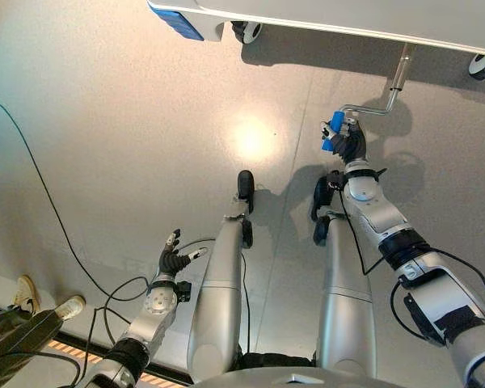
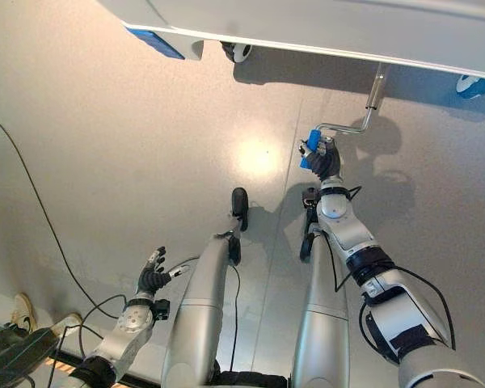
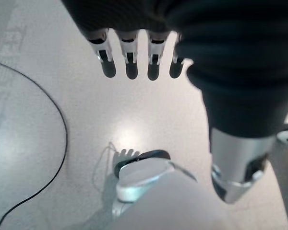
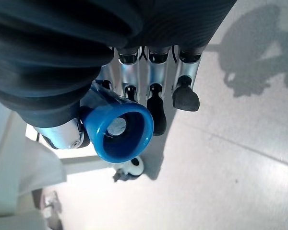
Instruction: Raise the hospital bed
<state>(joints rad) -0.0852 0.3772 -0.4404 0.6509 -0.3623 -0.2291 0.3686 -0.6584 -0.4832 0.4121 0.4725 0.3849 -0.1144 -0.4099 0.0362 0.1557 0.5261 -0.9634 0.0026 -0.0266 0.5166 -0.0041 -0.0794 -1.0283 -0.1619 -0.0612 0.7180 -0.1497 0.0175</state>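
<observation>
The white hospital bed (image 1: 339, 16) runs along the top of the eye views, with a blue panel (image 1: 176, 20) at its left end. A silver crank (image 1: 385, 95) hangs down from its edge and bends sideways to a blue handle (image 1: 334, 131). My right hand (image 1: 352, 145) is shut on that blue handle; in the right wrist view the fingers (image 4: 156, 103) curl round the blue handle (image 4: 117, 129). My left hand (image 1: 175, 260) hangs low at the left, away from the bed, with its fingers (image 3: 129, 62) straight and holding nothing.
Bed casters (image 1: 246, 31) stand on the grey floor under the bed frame, another caster (image 1: 483, 66) at the far right. A person's shoes (image 1: 26, 293) and legs show at the lower left corner beside a dark strip.
</observation>
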